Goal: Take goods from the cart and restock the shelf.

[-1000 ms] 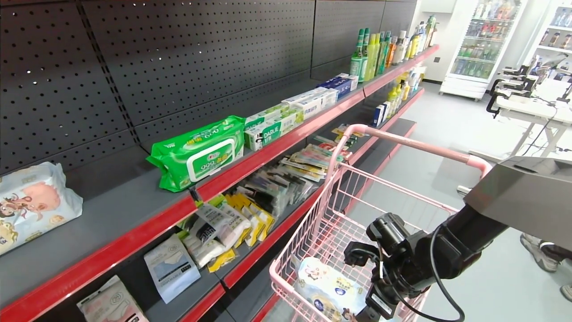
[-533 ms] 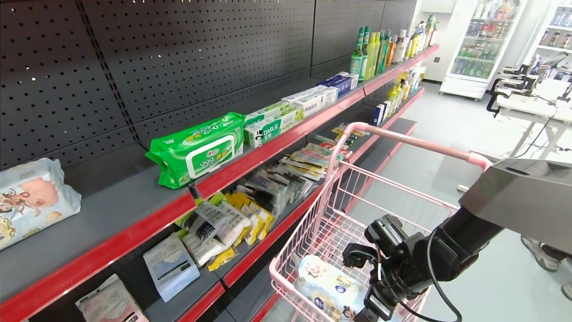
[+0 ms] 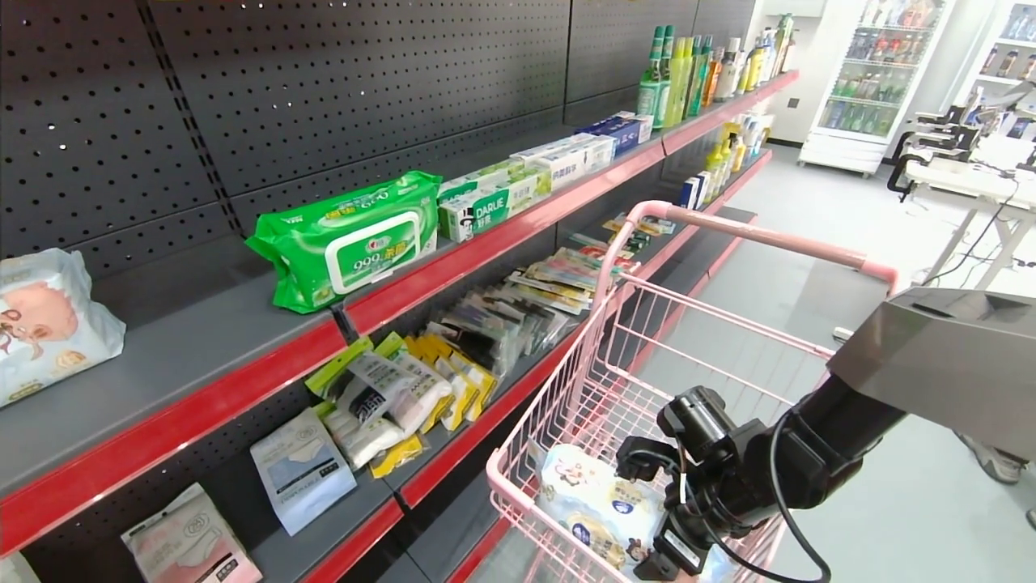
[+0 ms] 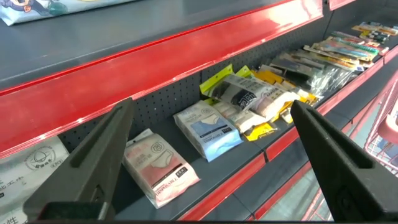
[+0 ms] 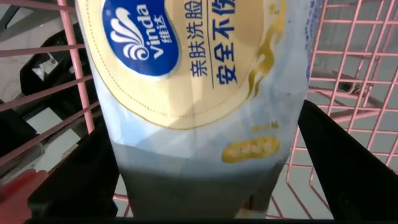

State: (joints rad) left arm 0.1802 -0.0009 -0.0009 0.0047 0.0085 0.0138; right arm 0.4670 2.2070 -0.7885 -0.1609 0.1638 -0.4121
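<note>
Shelf (image 3: 202, 332) from a slightly new camera angle; right claw (image 5: 205, 124) open around tissue pack (image 5: 186, 62), left claw (image 4: 210, 102) released.

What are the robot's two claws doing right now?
Left claw: open, holding nothing.
Right claw: open around the tissue pack.

Right arm (image 3: 817, 453): is slanting down and leftward from its grey upper housing, with black cabling looping beneath the forearm.

Right wrist (image 3: 712, 461): is sitting low at the arm's end, bent so that the tool end is pointing downward.

Right gripper (image 3: 654, 565): is hanging below the wrist; its two dark fingers (image 5: 348, 168) are standing one at each side of a pack (image 5: 199, 93), not yet gripping it.

Left gripper (image 4: 208, 155): is holding its two dark, tapered fingers (image 4: 93, 168) spread wide apart.
</note>
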